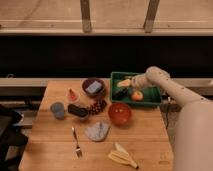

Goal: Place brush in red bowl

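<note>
Here, end effector (pixel 124 85) over green tray (pixel 150 103) — brush (pixel 120 93) inside

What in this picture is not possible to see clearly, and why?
Camera view:
- brush: only a dark blur in the green tray, by the hand over the tray's left part; contact unclear.
- blue thing in purple bowl: too blurred to name.
- robot's body: cut by right edge.

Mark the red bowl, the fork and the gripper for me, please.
red bowl (pixel 120 119): camera view, on its front outer wall.
fork (pixel 75 141): camera view, on the middle of its handle.
gripper (pixel 125 86): camera view, at the arm's tip, over the left half of the green tray (pixel 146 103).
</note>
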Tool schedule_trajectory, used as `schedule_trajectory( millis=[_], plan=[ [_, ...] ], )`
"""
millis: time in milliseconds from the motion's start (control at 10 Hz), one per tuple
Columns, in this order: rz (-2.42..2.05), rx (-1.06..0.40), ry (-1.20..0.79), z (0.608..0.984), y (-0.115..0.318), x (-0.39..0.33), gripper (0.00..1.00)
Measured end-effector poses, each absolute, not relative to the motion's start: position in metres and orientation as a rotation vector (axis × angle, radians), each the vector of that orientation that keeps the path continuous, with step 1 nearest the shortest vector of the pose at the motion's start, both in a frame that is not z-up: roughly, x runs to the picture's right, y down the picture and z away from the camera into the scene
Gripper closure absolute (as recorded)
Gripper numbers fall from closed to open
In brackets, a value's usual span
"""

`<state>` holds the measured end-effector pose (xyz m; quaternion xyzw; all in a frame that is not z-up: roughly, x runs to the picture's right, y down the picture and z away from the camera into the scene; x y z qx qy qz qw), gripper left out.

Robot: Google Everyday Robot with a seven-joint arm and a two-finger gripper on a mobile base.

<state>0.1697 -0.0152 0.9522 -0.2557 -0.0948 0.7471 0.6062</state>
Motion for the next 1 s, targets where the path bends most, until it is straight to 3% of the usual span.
schedule_trajectory(
  millis=[500, 1000],
  plan=[
    [1.757, -0.629, -0.237, 0.957, -0.007, 0.157, 0.22],
    [1.766, -0.696, -0.225, 0.934, 0.006, 0.140, 0.22]
  ],
)
